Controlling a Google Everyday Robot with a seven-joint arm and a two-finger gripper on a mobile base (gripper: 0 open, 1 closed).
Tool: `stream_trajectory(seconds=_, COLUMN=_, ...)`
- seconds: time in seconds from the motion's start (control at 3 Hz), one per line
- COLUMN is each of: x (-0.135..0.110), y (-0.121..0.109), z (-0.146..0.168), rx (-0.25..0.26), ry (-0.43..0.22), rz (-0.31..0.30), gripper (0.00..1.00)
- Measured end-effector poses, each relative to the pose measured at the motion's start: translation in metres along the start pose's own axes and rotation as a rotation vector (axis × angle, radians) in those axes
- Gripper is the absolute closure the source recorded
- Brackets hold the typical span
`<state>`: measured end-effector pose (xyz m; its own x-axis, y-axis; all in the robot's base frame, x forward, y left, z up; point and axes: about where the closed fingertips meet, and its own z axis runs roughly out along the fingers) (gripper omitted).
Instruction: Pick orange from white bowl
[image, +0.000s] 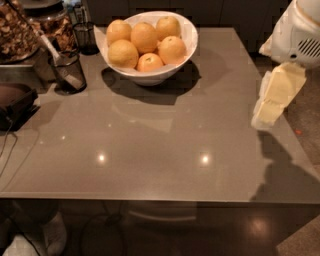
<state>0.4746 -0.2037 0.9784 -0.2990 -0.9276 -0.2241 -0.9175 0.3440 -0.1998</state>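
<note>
A large glossy white bowl (186, 37) stands at the far middle of the grey table (160, 145). It holds several pale yellow-orange oranges (123, 53) and one smaller, deeper-orange fruit (149, 62) at the front. My gripper (270, 107) hangs at the right edge of the table, well to the right of the bowl and nearer the camera, under the white arm housing (297, 32). It holds nothing that I can see.
Two small dark mesh cups (68, 71) (85, 36) stand left of the bowl, one with a utensil in it. Jars of dried food (17, 32) and a dark object (15, 100) sit at the far left. The table's front edge is near.
</note>
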Motion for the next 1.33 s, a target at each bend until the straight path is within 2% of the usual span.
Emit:
stream_trajectory(seconds=0.33, x=-0.033, y=-0.045, z=0.012, rx=-0.047, ry=-0.027, rz=0.049, gripper=0.00)
stream_trajectory(seconds=0.67, x=-0.057, y=-0.074, z=0.016, rx=-0.054, ry=-0.059, rz=0.028, gripper=0.00)
stream_trajectory(seconds=1.0, x=-0.070, y=-0.086, z=0.015, rx=-0.027, ry=-0.104, rz=0.029, gripper=0.00)
stream_trajectory(seconds=1.33, x=-0.091, y=-0.106, z=0.030, rx=-0.034, ry=-0.141, rz=0.043, gripper=0.00)
